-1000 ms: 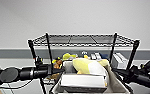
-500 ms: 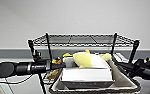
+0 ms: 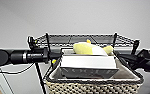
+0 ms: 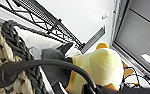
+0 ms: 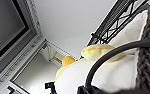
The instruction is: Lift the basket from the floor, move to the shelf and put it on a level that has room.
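Observation:
The cream woven basket with its dark rim hangs in the air between my arms, close in front of the shelf. Its rim sits a little below the level, the top wire tier. My left gripper is shut on the basket's left loop handle. My right gripper is shut on the right loop handle. Inside the basket lie a white box and a yellow plush toy. The basket hides the floor.
A plain pale wall rises behind the rack. The rack's black posts stand up at the tier's corners, close to my left arm. A ceiling frame and a light panel are overhead.
Both arms have risen with the basket, which now sits higher and nearer the top tier. The rack looks the same size, so the camera has not come closer.

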